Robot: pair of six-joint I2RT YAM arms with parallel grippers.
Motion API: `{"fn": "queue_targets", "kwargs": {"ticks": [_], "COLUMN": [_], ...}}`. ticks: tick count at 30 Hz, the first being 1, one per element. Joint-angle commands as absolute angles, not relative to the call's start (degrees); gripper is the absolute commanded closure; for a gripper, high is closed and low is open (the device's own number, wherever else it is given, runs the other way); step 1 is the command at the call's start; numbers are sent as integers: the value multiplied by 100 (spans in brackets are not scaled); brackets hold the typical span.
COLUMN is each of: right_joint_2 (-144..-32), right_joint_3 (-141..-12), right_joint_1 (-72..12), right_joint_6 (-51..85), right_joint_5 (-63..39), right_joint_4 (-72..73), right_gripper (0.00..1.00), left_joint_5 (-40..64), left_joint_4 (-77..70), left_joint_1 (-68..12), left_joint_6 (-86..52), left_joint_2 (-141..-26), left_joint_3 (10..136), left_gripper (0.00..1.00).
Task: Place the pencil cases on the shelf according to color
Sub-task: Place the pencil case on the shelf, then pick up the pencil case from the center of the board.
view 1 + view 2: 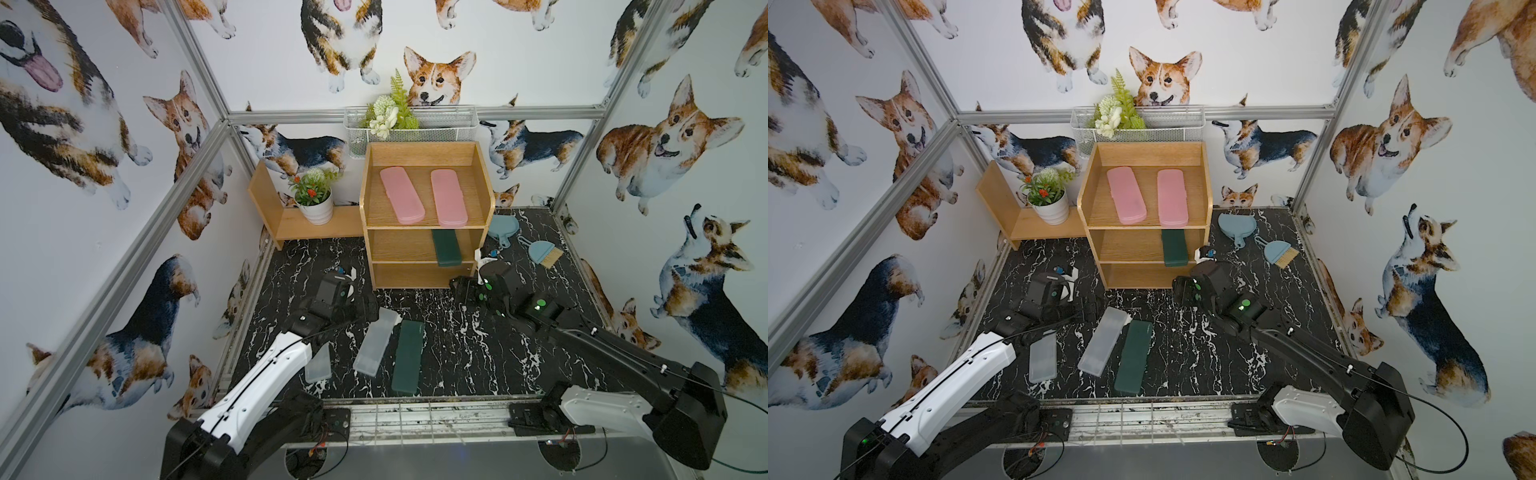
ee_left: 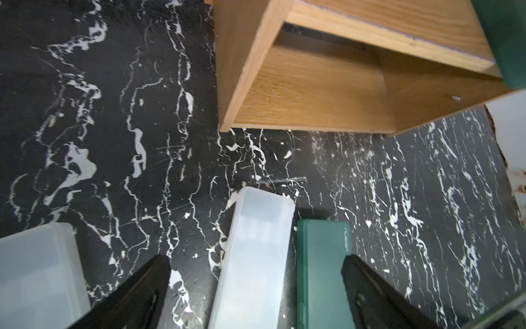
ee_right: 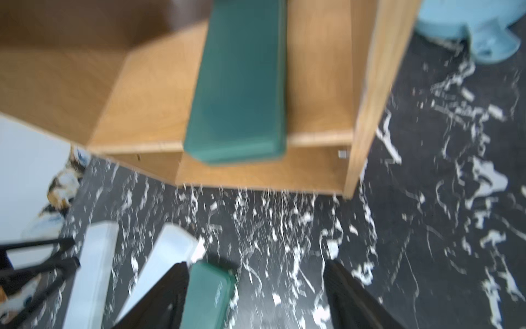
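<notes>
Right tool, spread and empty, is shown before the shelf; the dark green pencil case overhangs the middle tier and is best nudged inward. Left tool is likewise spread.

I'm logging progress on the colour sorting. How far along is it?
Done: both pink cases lie on the top tier of the shelf, and one green case sits on the middle tier, overhanging its front edge. In hand: nothing; the right gripper and left gripper both have open, empty fingers. Left: the second green case and two frosted cases on the table.
</notes>
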State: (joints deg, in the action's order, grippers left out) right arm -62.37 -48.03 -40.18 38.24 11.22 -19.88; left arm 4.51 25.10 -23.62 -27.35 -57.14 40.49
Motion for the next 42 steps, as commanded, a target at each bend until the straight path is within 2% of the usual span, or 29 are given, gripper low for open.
{"fn": "queue_targets", "kwargs": {"ticks": [1,8,11,14,18,21,31,35,42], "right_joint_2": [-5921,-6178,-6755,-7368,-8289,-8978,-10433,-10384,-9424], "right_joint_3": [-4492,-4002,-4057,-4278,-4832,-5283,-6334,-6195,-5525], "right_joint_1": [-4353,-5493,-6053,-6492,-6938,-7058,-7199,-7010,-6524], "right_joint_6": [4225,5273,5643,5902,6181,6275,6197,6155,5605], "right_joint_5": [1061,1339,1554,1714,1927,1902,1910,1928,1875], "right_joint_4": [-2282,-2011,-1722,-1477,-1452,-1612,-2775,-2940,-2694], "right_gripper": [12,5,0,0,0,0,0,0,0], "left_joint_5": [375,180,64,-70,-1045,-1411,-1266,-1158,-478], "left_joint_4": [2549,2562,2621,2716,3095,3212,3169,3138,2894], "left_joint_1": [-2515,-2763,-2795,-2795,-2786,-2744,-2609,-2548,-2549], "left_joint_6": [-2748,-2760,-2742,-2733,-2820,-2895,-2940,-2909,-2789], "left_joint_2": [-5782,-5921,-6045,-6121,-5987,-5745,-5675,-5751,-5907], "left_joint_3": [4104,4069,4104,4104,4396,4404,4362,4366,4302], "left_gripper": [1,1,1,1,1,1,1,0,0]}}
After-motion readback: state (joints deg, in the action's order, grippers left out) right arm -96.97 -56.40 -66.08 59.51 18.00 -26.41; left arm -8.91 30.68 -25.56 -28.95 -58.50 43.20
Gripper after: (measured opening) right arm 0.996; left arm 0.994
